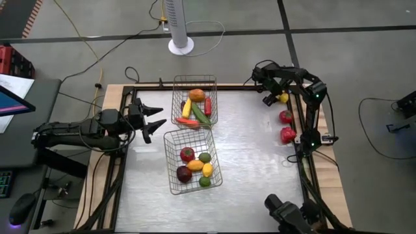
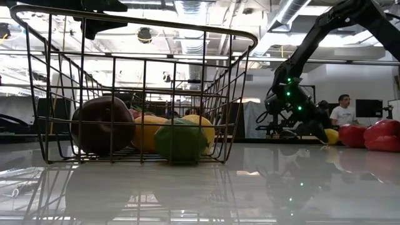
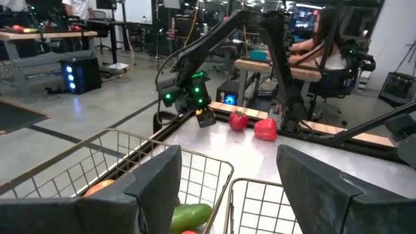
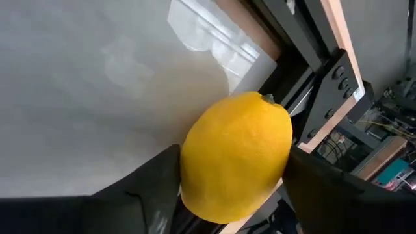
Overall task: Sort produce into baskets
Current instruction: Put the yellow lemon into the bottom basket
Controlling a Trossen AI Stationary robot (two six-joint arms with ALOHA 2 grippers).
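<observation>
My right gripper is at the table's far right corner, shut on a yellow lemon, which the low view shows as a yellow lemon down at the table top. Two red pieces lie on the table nearer along the right edge. The far basket holds orange, yellow, red and green produce. The near basket holds red, purple, yellow and green pieces. My left gripper hangs open and level, left of the baskets. My right gripper pinches the lemon between its two fingers, one on each of its long sides. The fingers slant down from above. The lemon's pointed end faces away from the wrist. The lemon sits low on the table beside the frame rail.
A dark frame rail and wooden border run along the table's right edge beside the lemon. A white fan base stands beyond the far edge. A dark device sits at the near right. People are in the room behind.
</observation>
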